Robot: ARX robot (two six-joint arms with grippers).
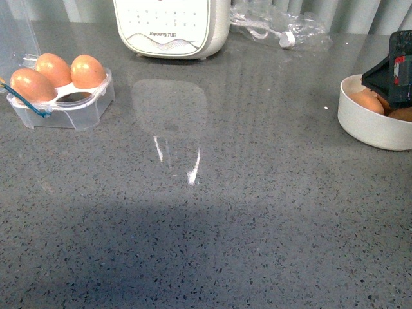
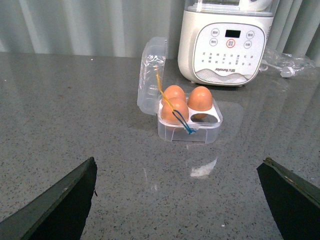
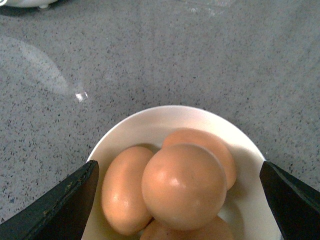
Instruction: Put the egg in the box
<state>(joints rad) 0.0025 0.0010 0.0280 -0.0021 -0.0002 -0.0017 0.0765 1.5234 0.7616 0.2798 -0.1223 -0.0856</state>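
The box (image 2: 190,127) is a small clear carton with its lid (image 2: 151,75) standing open; it holds three brown eggs and one cup (image 2: 206,116) is bare. In the front view the box (image 1: 64,106) sits at the far left. My left gripper (image 2: 180,200) hangs open above bare counter, short of the box. My right gripper (image 3: 178,170) is open over the white bowl (image 3: 150,125), its fingers (image 3: 65,200) straddling the topmost egg (image 3: 184,186) of several without touching it. From the front, the right gripper (image 1: 388,80) hovers just above the bowl (image 1: 360,122).
A white kitchen appliance (image 1: 172,26) stands at the back centre. A clear plastic bag with a cable (image 1: 280,26) lies to its right. The grey speckled counter (image 1: 206,212) stretches between box and bowl.
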